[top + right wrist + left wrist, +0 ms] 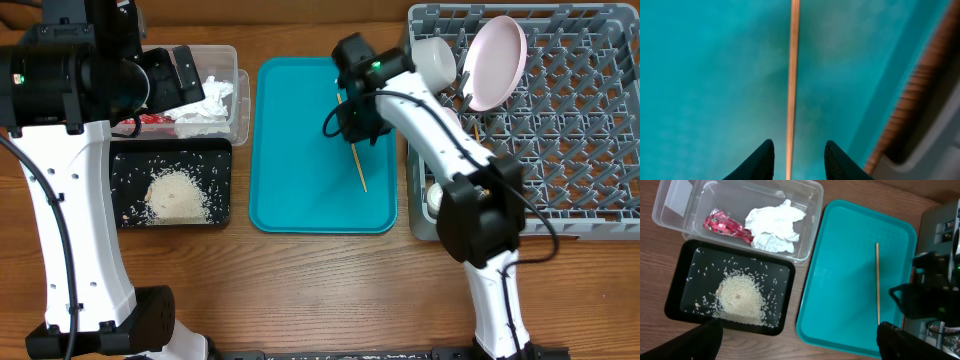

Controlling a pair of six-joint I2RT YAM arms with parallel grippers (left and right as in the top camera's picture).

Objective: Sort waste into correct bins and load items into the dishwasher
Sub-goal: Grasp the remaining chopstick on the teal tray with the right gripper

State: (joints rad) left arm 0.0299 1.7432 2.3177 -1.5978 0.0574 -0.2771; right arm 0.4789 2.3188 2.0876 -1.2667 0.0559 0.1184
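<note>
One thin wooden chopstick (359, 172) lies on the teal tray (300, 190). My right gripper (799, 150) hangs low over it, open, with the chopstick (791, 90) running between the fingers and a gap on each side. The grey dish rack (560, 170) at the right holds the pink plate (496, 62) on edge and a white bowl (433, 58). At the left, the clear tub (675, 205) contains the red wrapper (726, 224) and white napkin (774, 226). The black tray (675, 295) holds rice (741, 297). My left gripper (797, 326) is wide open above them and holds nothing.
Another white dish (433, 197) sits at the rack's near left corner, beside the right arm's elbow. The right arm (930, 295) stands at the teal tray's right edge. Bare wooden table (300, 290) runs along the front.
</note>
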